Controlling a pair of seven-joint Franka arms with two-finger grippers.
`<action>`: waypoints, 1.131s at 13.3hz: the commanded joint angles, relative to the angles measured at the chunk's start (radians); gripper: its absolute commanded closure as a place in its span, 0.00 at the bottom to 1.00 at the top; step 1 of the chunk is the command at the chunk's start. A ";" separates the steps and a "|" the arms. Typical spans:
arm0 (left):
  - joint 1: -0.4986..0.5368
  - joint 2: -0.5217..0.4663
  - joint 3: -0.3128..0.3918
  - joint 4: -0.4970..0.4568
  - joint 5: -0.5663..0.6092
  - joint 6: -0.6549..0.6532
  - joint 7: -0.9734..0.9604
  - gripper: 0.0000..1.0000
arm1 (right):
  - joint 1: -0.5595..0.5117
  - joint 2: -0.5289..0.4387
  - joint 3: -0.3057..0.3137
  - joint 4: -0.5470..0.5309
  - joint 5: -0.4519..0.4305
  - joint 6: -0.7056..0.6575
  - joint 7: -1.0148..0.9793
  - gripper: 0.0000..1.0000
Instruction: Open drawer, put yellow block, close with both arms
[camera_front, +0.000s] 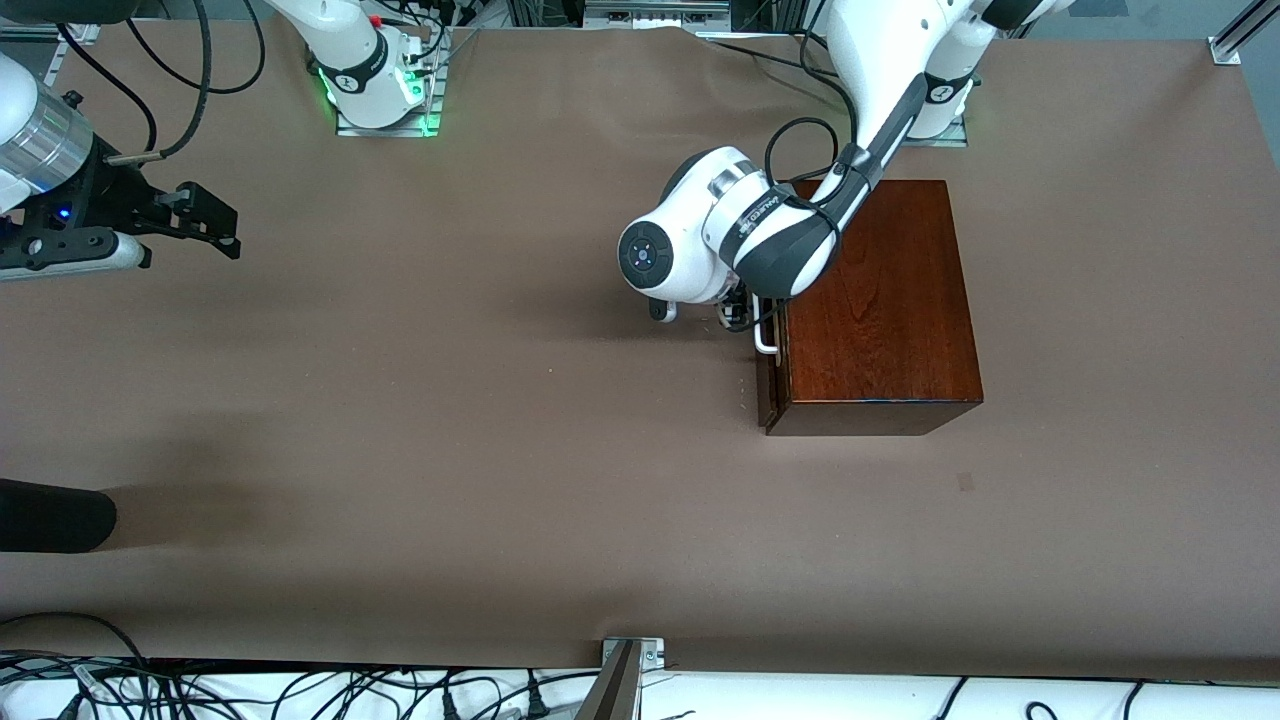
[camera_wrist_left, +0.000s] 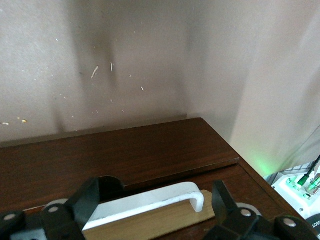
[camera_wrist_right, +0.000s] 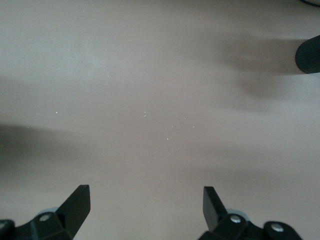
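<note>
- Front view: we see the wooden box (camera_front: 875, 305) on the brown table (camera_front: 450, 420) toward the left arm's end, its drawer (camera_front: 768, 385) facing the right arm's end and slid out only a crack.
- We find the left gripper (camera_front: 745, 315) right at the drawer's white handle (camera_front: 765, 335), mostly hidden under the arm's wrist.
- In the left wrist view its fingers (camera_wrist_left: 87, 202) stand apart on either side of the handle (camera_wrist_left: 150, 205); we cannot tell whether they touch it. A strip of pale wood (camera_wrist_left: 150, 227) shows beneath the handle.
- The right gripper (camera_front: 205, 222) hangs over bare table at the right arm's end, waiting, with its fingers (camera_wrist_right: 75, 205) spread wide and nothing between them.
- We see no yellow block in any view.
</note>
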 joint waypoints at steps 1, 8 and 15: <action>0.010 -0.077 -0.006 0.028 -0.099 -0.006 -0.001 0.00 | -0.003 0.011 -0.002 0.024 0.018 -0.006 0.008 0.00; 0.198 -0.248 0.006 0.117 -0.120 -0.012 -0.031 0.00 | -0.003 0.011 -0.002 0.024 0.020 -0.004 0.007 0.00; 0.418 -0.289 0.075 0.149 -0.041 -0.001 -0.046 0.00 | -0.003 0.011 -0.002 0.024 0.020 0.006 0.008 0.00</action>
